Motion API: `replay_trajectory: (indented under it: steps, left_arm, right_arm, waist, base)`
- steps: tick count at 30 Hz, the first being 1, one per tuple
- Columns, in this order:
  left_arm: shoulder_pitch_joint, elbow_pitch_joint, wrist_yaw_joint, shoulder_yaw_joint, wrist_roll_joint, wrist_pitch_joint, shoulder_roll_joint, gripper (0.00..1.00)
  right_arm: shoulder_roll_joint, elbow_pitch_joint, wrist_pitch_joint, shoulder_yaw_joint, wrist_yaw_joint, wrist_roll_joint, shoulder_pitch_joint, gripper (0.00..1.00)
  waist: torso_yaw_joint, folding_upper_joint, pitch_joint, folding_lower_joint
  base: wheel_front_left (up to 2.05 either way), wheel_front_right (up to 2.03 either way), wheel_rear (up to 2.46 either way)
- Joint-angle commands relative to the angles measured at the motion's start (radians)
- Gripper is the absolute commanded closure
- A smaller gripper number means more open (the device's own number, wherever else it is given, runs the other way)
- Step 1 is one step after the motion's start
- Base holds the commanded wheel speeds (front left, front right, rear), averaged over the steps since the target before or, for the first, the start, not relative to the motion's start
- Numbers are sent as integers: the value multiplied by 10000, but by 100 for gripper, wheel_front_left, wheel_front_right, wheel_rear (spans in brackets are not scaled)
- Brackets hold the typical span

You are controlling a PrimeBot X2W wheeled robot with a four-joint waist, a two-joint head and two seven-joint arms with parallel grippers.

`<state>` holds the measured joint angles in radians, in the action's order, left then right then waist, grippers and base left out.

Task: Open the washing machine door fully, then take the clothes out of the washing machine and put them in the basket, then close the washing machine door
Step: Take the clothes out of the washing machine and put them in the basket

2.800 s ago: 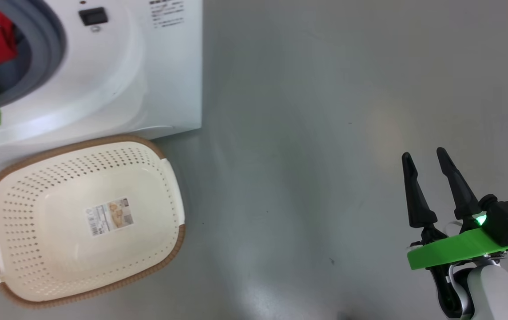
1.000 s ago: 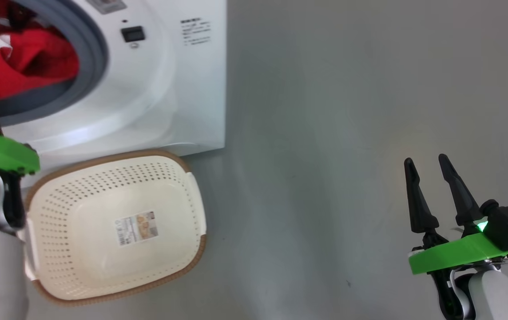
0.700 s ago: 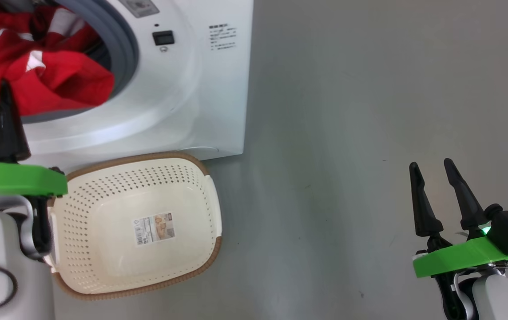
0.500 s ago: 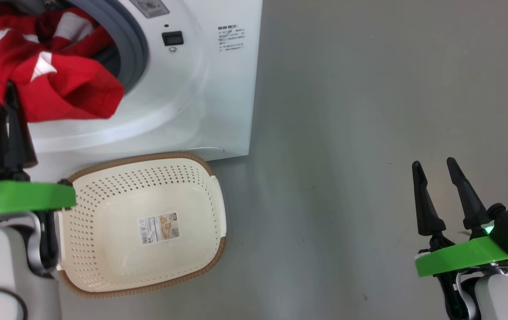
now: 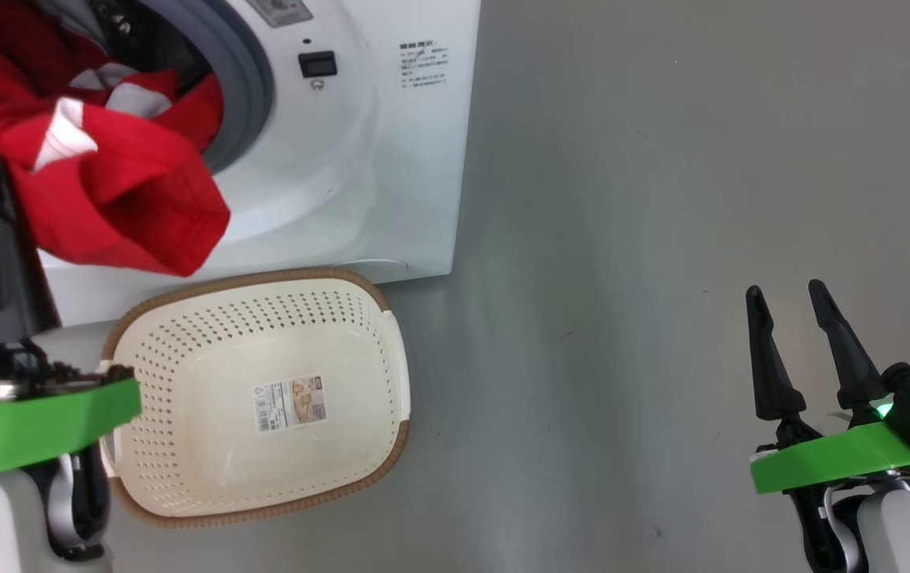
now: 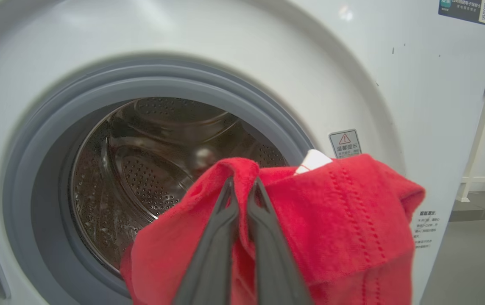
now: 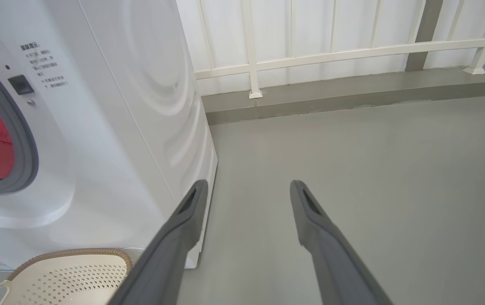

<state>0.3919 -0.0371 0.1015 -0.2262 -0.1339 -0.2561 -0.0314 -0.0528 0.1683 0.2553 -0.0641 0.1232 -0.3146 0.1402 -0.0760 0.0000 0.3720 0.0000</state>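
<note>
**Left claw clamped on red clothes at the washer's mouth**

Nearest the robot, the left claw [image 6: 241, 184] was pinched tight on a fold of the clothes [image 5: 129, 199]. The right claw [image 5: 785, 288] stood spread wide with nothing between its fingers, over the grey floor [image 5: 662, 199] and well apart to the right. The basket [image 5: 184, 350] sat on the floor just in front of the washing machine [image 5: 391, 159], with its paper label [image 5: 289, 403] visible on the bottom. Beyond it, the red clothes hung from the claw in front of the grey rubber ring [image 6: 47, 140], draped over the machine's front above the basket's far rim. Behind them was the perforated steel drum [image 6: 149, 169].
</note>
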Motion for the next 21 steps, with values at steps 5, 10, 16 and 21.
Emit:
replay_trajectory:
  steps: [5,10,16,21]
  left_arm:
    - [-412,51,-290,-41,-218,-57,-192,100]
    - [-693,974,-394,188,-277,-57,-191,100]
    - [-862,2889,-414,687,-487,-57,-190,100]
    - [-480,4302,-281,824,-508,-57,-190,100]
  right_arm:
    - [-106,-241,65,255,75,33,-67,0]
    - [-96,-240,65,362,75,29,-5,0]
    - [-54,-240,65,456,75,-21,79,0]
    - [-32,-300,65,471,75,-45,249,0]
  waist:
    - [-21,0,45,0]
    - [-113,0,121,0]
    - [-233,0,427,0]
    - [-318,0,817,0]
  base:
    - [0,0,0]
    - [0,0,0]
    - [0,0,0]
    - [0,0,0]
